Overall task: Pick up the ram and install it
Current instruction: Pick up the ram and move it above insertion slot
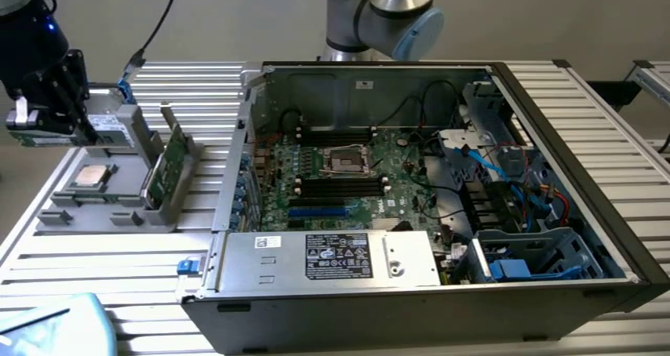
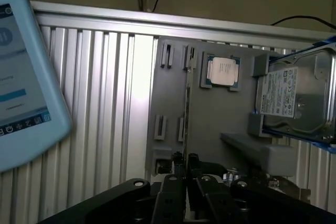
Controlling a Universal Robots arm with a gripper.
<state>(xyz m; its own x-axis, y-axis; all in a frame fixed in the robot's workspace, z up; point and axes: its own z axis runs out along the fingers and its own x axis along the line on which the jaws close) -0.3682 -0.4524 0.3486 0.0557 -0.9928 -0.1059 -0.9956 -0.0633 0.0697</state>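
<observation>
The ram (image 1: 34, 135) hangs level under my gripper (image 1: 42, 114), high over the grey parts fixture (image 1: 63, 215) at the exterior view's left. The wrist view has the ram (image 2: 187, 98) edge-on as a thin strip running out from between the fingers. My gripper (image 2: 185, 165) is shut on it, above the fixture's small slot brackets (image 2: 160, 127). The open computer case (image 1: 586, 176) lies to the exterior view's right, its motherboard (image 1: 356, 176) showing black memory slots (image 1: 337, 187) beside the processor socket (image 1: 344, 160).
The fixture holds a square silver processor chip (image 1: 92, 176), an upright green circuit card (image 1: 168, 164) and a hard drive (image 2: 294, 95). A pale blue tablet (image 2: 26, 87) lies near the fixture. The arm's base (image 1: 377, 15) stands behind the case.
</observation>
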